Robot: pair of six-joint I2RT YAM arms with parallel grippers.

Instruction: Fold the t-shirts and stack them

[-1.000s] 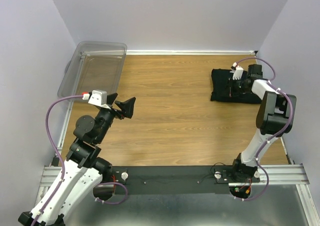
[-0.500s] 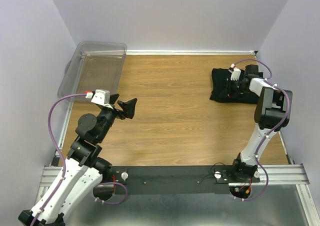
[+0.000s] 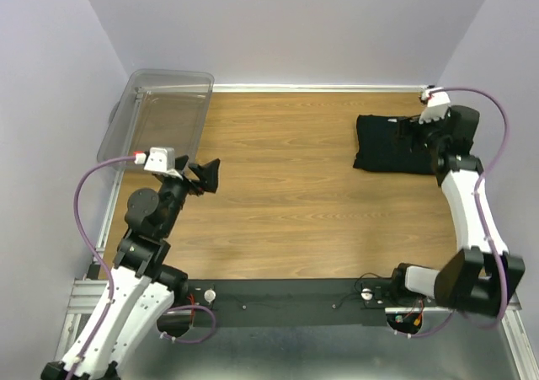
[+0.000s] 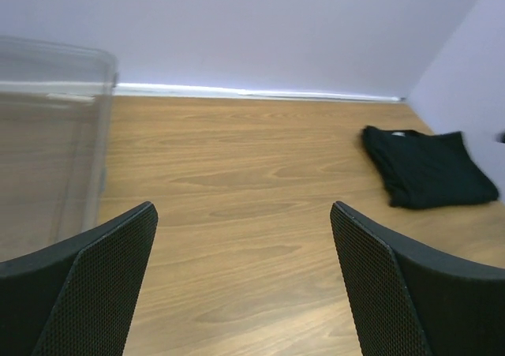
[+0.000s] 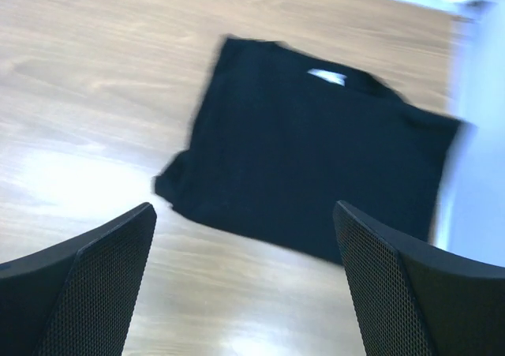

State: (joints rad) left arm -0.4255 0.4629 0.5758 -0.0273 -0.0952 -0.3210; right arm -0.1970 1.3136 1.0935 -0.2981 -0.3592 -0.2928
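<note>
Folded black t-shirt (image 5: pixel 316 166), white tag (image 5: pixel 326 76) at collar, flat on table (image 5: pixel 95 95); left claw (image 4: pixel 242 207) and right claw (image 5: pixel 245 206) agape, empty.

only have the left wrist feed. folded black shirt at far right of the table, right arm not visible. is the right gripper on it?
Observer: No. The right gripper hovers open over the t-shirt, holding nothing.
Operator: anything in the bin? I only see one wall.
Observer: The top view shows no shirts inside the clear bin.
</note>
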